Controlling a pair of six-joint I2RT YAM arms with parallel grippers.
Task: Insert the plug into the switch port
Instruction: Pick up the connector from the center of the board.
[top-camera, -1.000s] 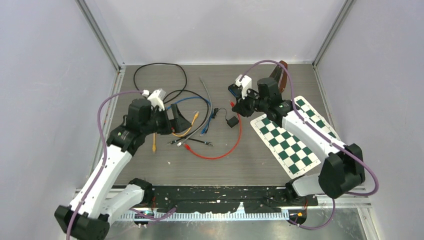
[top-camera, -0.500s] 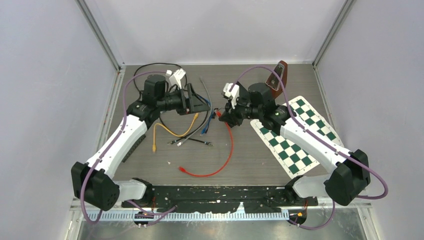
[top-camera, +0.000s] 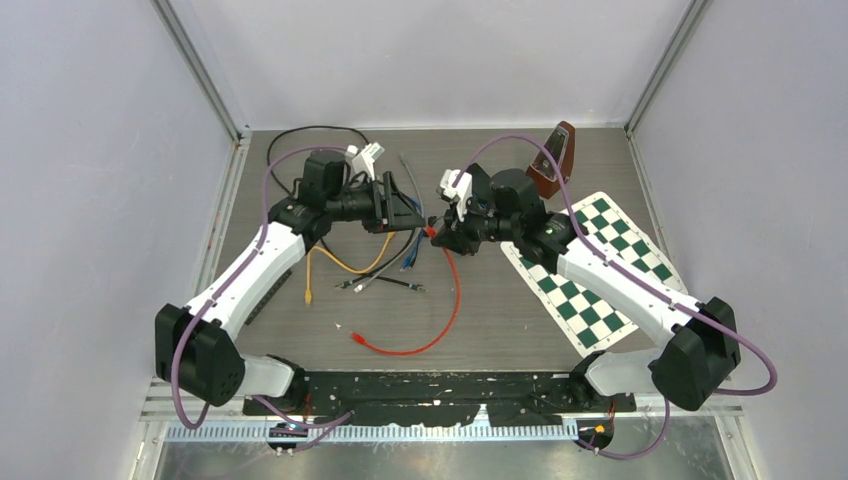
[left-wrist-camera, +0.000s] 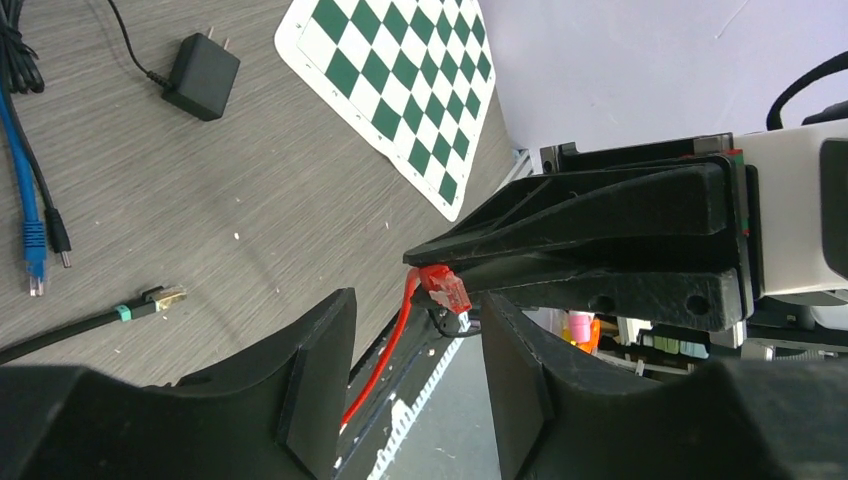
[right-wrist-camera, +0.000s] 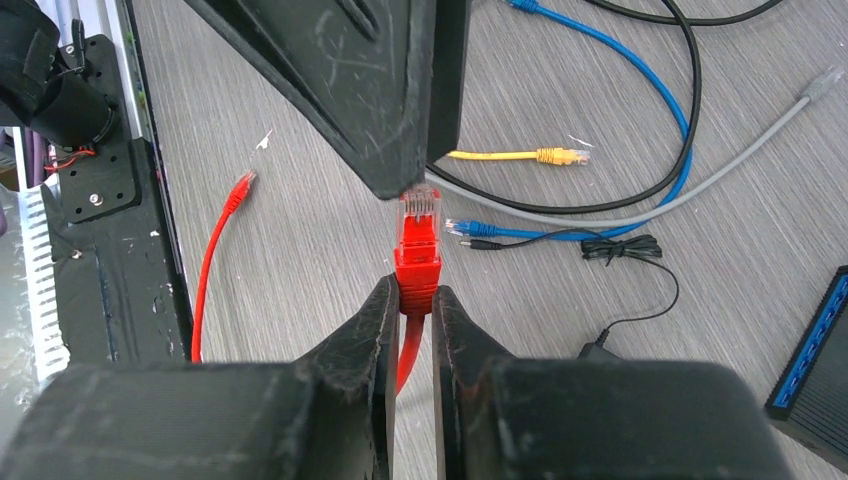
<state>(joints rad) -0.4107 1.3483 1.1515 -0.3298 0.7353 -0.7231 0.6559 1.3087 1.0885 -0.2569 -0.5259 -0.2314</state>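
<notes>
Right wrist: right jaws clamp red plug (right-wrist-camera: 418, 250); left jaws apart.

Grey wood-grain surface (top-camera: 520, 335); pale lavender walls (top-camera: 430, 60) on three sides; aluminium posts (top-camera: 200, 70) at the back corners.

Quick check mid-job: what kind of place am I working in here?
Most likely a robotics lab test cell: plain walls with metal frame posts box in the table, a checkerboard sheet lies on it, and loose cables are scattered about.
</notes>
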